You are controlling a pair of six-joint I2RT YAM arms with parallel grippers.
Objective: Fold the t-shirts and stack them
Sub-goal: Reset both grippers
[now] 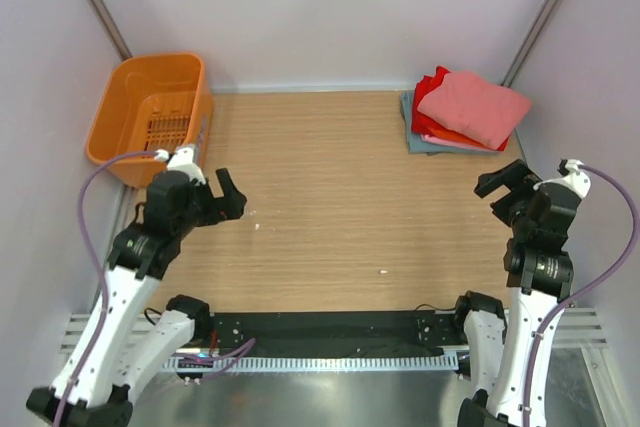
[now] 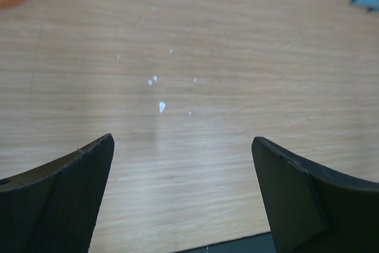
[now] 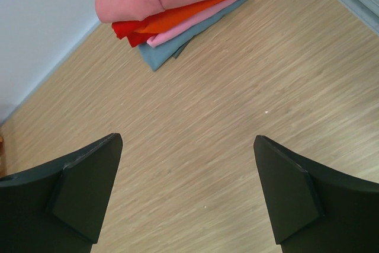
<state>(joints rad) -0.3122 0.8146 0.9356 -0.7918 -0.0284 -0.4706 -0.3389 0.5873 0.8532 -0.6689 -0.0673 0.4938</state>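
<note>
**Views.** The top camera shows an orange slatted plastic basket (image 1: 150,117) at the far left corner of the light wood-grain tabletop (image 1: 350,207). Just nearer than the basket, the left gripper (image 1: 231,197) hangs over the left side of the table, pointing toward the middle. Its wrist view adds detail. The two black fingers (image 2: 65,194) are spread wide with nothing held, and a few small white specks (image 2: 161,106) lie on the wood between them. The right gripper (image 3: 188,139) hangs near the right edge, jaws likewise wide apart and empty. Its wrist view shows most closely the edge-on layers of the stack of folded t-shirts (image 1: 468,112).

**Task items.** The stack lies at the far right corner.
- On top is a salmon-pink t-shirt (image 1: 482,105), folded into a soft, rounded rectangle turned askew to the layers under it.
- Below it is a bright red t-shirt (image 1: 429,95), jutting out toward the left.
- Next come an orange t-shirt (image 3: 177,13) and then a pale pink t-shirt (image 3: 190,28).
- A grey-blue t-shirt (image 3: 159,56) lies flat on the wood at the bottom, its corner sticking out past the others.

**Clearances.** The stack sits close to the far edge and close to the pale wall (image 3: 41,45) beside it. Both grippers are well apart from the stack. Bare wood runs between the two grippers and between the right gripper and the stack.
</note>
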